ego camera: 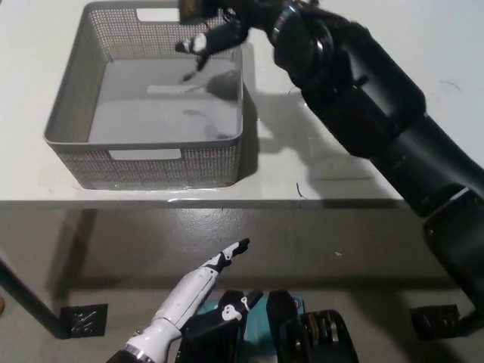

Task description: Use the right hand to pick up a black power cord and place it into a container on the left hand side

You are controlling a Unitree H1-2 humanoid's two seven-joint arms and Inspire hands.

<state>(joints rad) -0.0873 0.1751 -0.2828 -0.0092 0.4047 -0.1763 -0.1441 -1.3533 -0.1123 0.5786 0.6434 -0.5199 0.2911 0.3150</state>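
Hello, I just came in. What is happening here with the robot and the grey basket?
The robot's black right hand reaches over the back of the grey mesh basket on the white table. It holds a black power cord, and the cord's end dangles inside the basket, above its floor. The cord is not yet released. The white left hand rests open below the table edge, holding nothing.
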